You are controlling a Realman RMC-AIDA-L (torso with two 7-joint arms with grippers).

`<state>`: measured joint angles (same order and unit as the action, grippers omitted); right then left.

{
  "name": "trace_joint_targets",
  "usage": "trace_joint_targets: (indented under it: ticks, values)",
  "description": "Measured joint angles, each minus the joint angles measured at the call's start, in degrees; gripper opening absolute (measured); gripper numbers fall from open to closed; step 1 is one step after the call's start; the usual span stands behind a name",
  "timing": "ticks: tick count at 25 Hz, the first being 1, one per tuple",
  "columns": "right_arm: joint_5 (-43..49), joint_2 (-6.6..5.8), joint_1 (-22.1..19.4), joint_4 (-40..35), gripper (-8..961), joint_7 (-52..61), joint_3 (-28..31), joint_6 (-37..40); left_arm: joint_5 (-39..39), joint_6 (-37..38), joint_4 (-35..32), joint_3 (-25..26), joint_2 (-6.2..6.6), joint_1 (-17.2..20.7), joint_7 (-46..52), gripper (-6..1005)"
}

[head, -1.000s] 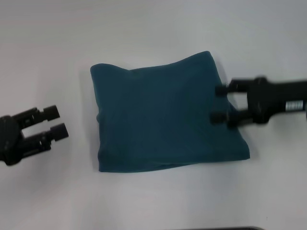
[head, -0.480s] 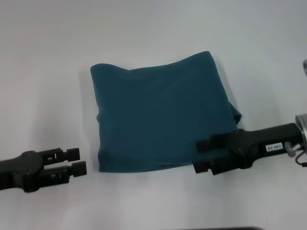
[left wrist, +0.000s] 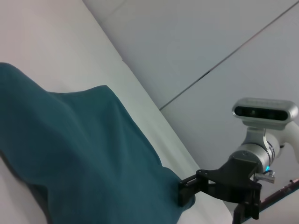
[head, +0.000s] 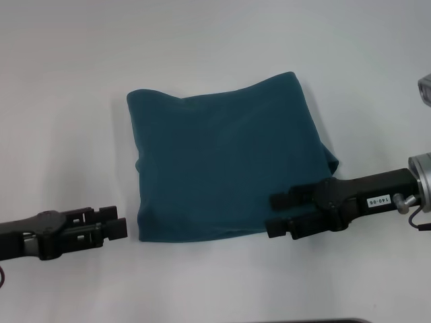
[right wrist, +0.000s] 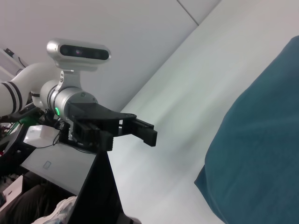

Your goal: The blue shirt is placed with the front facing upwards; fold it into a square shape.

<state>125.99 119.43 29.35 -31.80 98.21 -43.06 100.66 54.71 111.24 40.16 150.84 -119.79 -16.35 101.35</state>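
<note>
The blue shirt (head: 222,168) lies on the white table (head: 67,101) folded into a rough square, plain teal side up, with no lettering or collar showing. My right gripper (head: 276,215) is open over the shirt's front right corner, jaws pointing toward the left arm. My left gripper (head: 116,223) is open and empty, low beside the shirt's front left corner and just clear of the cloth. The left wrist view shows the shirt (left wrist: 84,154) and the right gripper (left wrist: 187,191) farther off. The right wrist view shows the shirt (right wrist: 261,140) and the left gripper (right wrist: 145,132).
A dark strip (head: 303,321) runs along the table's near edge. Bare white table surrounds the shirt. A grey panelled wall (left wrist: 210,37) stands behind the table. Boxes and cables (right wrist: 32,140) sit off the table behind the left arm.
Both arms have come toward the table's front. The right gripper moved from the shirt's right edge to its front right corner. The left gripper moved to the front left corner.
</note>
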Motion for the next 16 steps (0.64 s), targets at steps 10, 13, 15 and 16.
trace_joint_targets:
  ticks: [10, 13, 15, 16]
  values:
    - [-0.1, -0.01, -0.55, -0.02, 917, -2.79, 1.14, 1.22, -0.05, -2.51, 0.27, -0.67, -0.95, -0.27, -0.16, 733]
    - [-0.11, -0.04, -0.54, -0.02, 915, -2.81, 1.87, 1.53, -0.05, -2.57, 0.28, -0.64, -1.39, -0.34, -3.64, 733]
    - [-0.13, -0.09, -0.54, -0.02, 915, -2.84, 2.14, 1.59, -0.05, -2.4, 0.21, -0.63, -1.81, -0.23, -8.07, 733]
    - [-0.13, -0.09, -0.53, -0.02, 915, -2.87, 2.18, 1.6, -0.04, -2.4, 0.07, -0.6, -2.0, -0.15, -9.9, 733]
